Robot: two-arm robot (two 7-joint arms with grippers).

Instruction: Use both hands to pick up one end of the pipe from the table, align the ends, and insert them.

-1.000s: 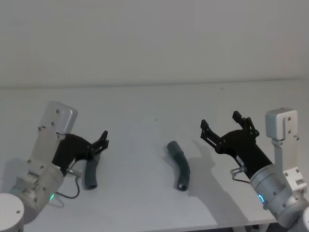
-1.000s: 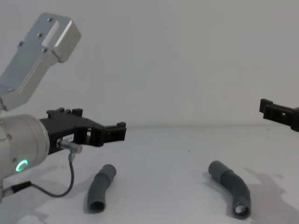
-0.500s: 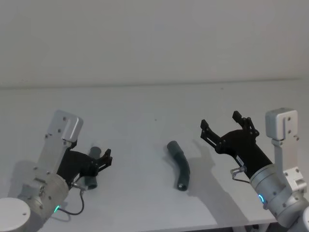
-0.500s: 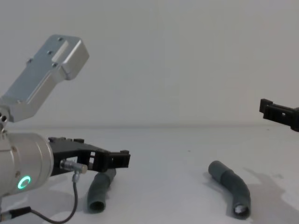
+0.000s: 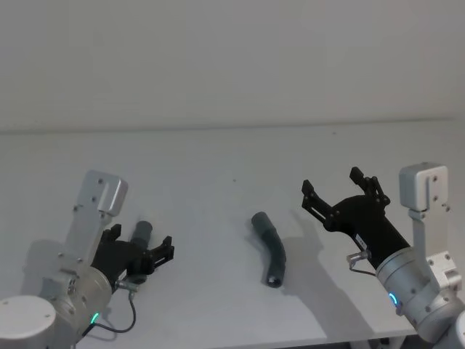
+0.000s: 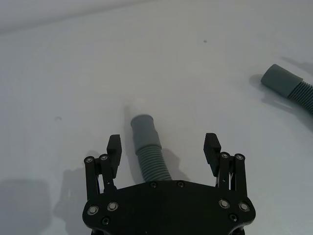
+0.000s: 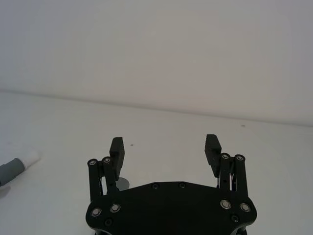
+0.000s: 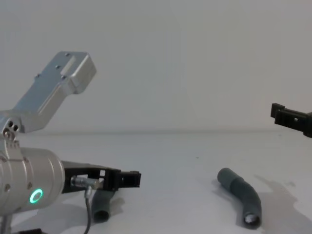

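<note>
Pipe piece (image 6: 147, 152) centred in spread left end effector (image 6: 163, 141), gaps both sides

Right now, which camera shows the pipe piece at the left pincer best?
The left wrist view: the short pipe piece lies between the fingers of the open left pincer, cuff and ribs plain. In the head view its far end pokes past the pincer; in the chest view the pincer covers its far part.
</note>
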